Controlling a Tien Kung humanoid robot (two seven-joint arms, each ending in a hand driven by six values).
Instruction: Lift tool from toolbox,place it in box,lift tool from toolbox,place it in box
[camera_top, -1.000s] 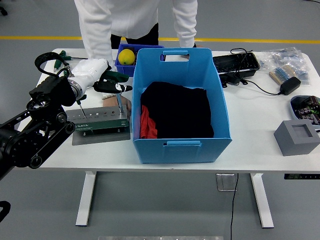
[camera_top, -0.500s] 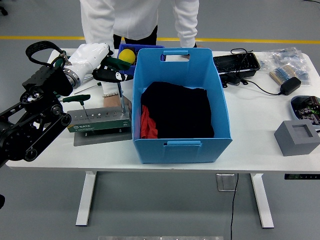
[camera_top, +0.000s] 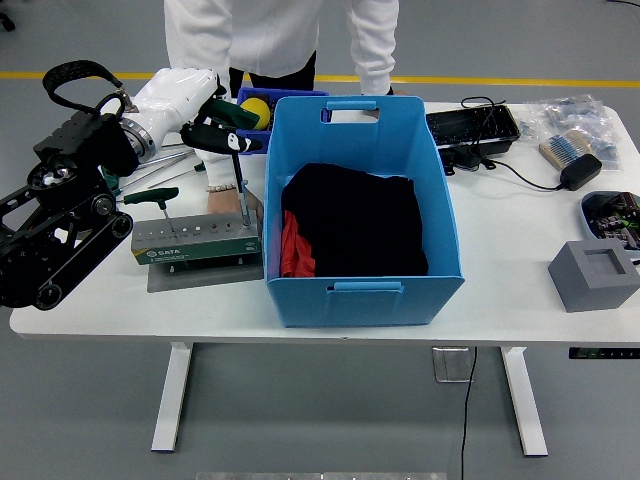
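- Above the green toolbox (camera_top: 195, 240), a T-handled tool (camera_top: 226, 142) is gripped by the left hand (camera_top: 175, 95) (shaft tip at the toolbox's right end).
- Beside it, the blue box (camera_top: 360, 290) is seen holding dark cloth.

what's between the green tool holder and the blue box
In the head view nothing lies between them: the green tool holder on its grey plate sits right beside the blue box, and only a thin strip of white table shows.
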